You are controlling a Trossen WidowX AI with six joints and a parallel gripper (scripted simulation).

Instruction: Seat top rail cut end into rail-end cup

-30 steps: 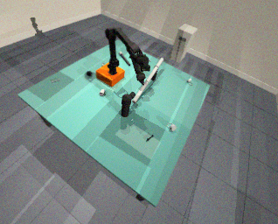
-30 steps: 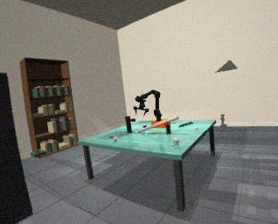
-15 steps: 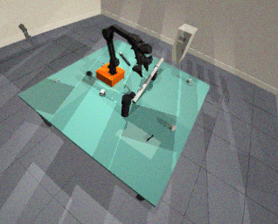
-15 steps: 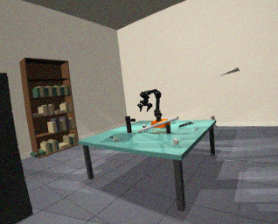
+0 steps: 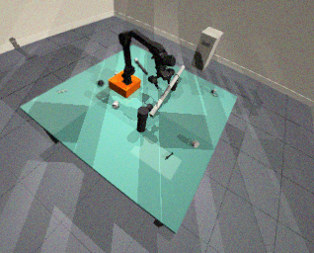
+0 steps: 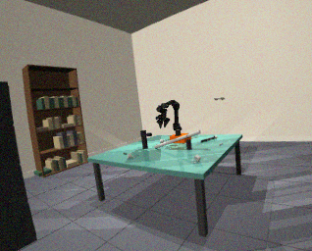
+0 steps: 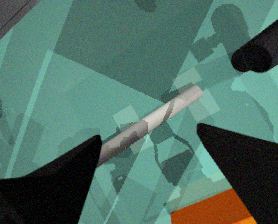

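Observation:
The light grey top rail [image 5: 167, 91] [image 6: 179, 139] [image 7: 150, 122] slopes across the teal table [image 5: 87, 116] [image 6: 214, 161]. Its lower end lies low beside the big black post [image 5: 142, 122] [image 6: 144, 139]. I cannot tell whether that end sits in the cup, and the cup and brace band are too small to make out. My gripper [image 5: 161, 77] [image 6: 160, 123] [image 7: 148, 133] is open and empty. It hangs above the rail's middle, with a finger on either side, not touching it. In the wrist view one rail end shows at the upper right, near a dark cylinder [image 7: 255, 52].
The arm's orange base [image 5: 124, 85] [image 7: 220, 210] stands behind the post. A short dark post [image 6: 188, 143] holds the rail's far part. A second rod [image 5: 141, 65] and small loose fittings [image 5: 116, 104] [image 5: 194, 143] [image 5: 213, 93] lie on the table. A bookshelf [image 6: 54, 120] stands by the wall.

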